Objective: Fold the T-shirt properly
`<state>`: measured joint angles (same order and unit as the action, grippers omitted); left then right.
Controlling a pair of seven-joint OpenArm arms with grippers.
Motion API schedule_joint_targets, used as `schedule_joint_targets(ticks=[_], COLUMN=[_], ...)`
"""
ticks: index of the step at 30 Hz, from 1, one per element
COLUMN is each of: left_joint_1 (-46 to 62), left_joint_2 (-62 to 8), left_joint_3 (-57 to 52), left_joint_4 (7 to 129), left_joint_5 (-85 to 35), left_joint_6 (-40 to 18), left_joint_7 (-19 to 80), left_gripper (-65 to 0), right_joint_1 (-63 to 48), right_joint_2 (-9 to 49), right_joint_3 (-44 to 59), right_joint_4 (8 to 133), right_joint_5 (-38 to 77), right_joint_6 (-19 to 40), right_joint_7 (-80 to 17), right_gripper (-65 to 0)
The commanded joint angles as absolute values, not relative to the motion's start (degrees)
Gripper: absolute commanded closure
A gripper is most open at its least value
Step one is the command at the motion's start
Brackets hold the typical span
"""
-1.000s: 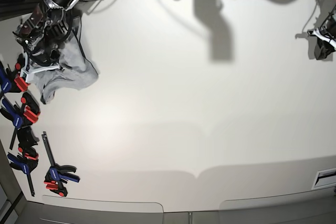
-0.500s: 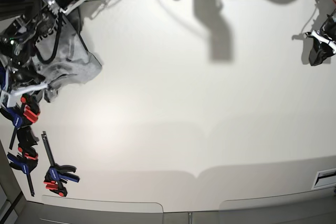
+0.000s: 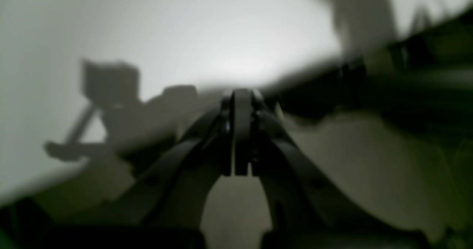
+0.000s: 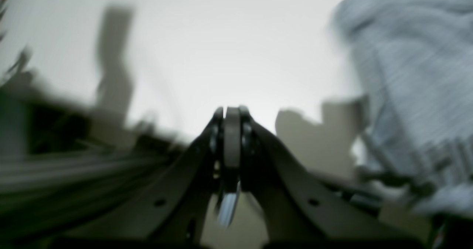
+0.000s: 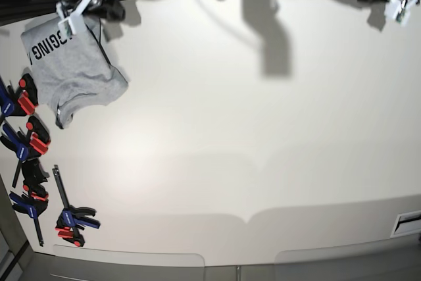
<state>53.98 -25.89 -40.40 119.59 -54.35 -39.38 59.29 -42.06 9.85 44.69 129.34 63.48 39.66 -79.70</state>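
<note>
The T-shirt (image 5: 74,74) lies folded, lettering up, at the worktop's (image 5: 250,136) far corner beside the clamps (image 5: 29,139). Both the left gripper (image 3: 242,95) and right gripper (image 4: 232,112) have jaws pressed together, holding nothing.

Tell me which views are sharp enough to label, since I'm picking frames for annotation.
Base view: sharp, mild fisheye bowing at the edges, arm shadows on the table, T-shirt lettering partly readable. Left wrist view: soft and dim, left gripper shut. Right wrist view: motion-smeared, T-shirt streaked, right gripper shut.
</note>
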Motion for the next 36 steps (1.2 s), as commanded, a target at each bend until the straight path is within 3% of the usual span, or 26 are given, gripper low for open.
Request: schedule_joint_targets(ticks=[1,5,10,14,18,21,28,29,32,36], left_joint_1=[56.95,65.01,69.32,65.25,55.09,46.72,29.98,28.16,23.68,19.88], left_joint_2=[-26.52,-26.70,-30.00,-33.12,-33.30,-31.70,-21.12,-19.49,-14.96,-11.35], left_joint_3=[-40.80,-38.83,-27.16,-12.29,1.78,10.07,15.90,15.86,15.79,15.79], left_joint_4=[118.58,109.71,93.89,80.27,68.18,60.10,41.69,39.35,34.00,30.74], left_joint_5=[-55.37,-59.05,-63.31,-60.75,-48.14,-36.49,-10.83,-9.10,-7.94,-7.99], left_joint_6=[-39.97,-40.00,-40.00,-40.00,-40.00,-40.00,-40.00,-38.13,-25.23,-12.82], left_joint_7=[58.72,59.00,58.43,49.69,37.52,26.50,4.89,2.83,1.23,1.28], left_gripper=[0.0,0.0,0.0,0.0,0.0,0.0,0.0,0.0,0.0,-0.1], right_joint_1=[-45.87,-58.06,-66.59,-63.99,-52.90,-42.35,-22.52,-20.47,-15.70,-11.49], right_joint_2=[11.25,16.03,24.97,32.51,36.03,34.74,23.57,21.43,15.53,9.34], right_joint_3=[43.97,35.27,18.96,4.05,-10.31,-19.59,-34.50,-35.46,-36.10,-35.97], right_joint_4=[129.71,126.39,115.98,101.08,81.65,66.81,38.79,36.21,30.79,28.23], right_joint_5=[65.23,61.17,45.06,27.49,15.62,10.35,8.95,9.58,16.40,26.30], right_joint_6=[40.00,40.00,40.00,40.00,40.00,39.42,8.73,5.13,-1.69,-2.57], right_joint_7=[-79.88,-79.68,-71.24,-58.46,-45.63,-40.07,-24.77,-24.34,-22.96,-22.92], right_gripper=[0.0,0.0,0.0,0.0,0.0,0.0,0.0,0.0,0.0,0.0])
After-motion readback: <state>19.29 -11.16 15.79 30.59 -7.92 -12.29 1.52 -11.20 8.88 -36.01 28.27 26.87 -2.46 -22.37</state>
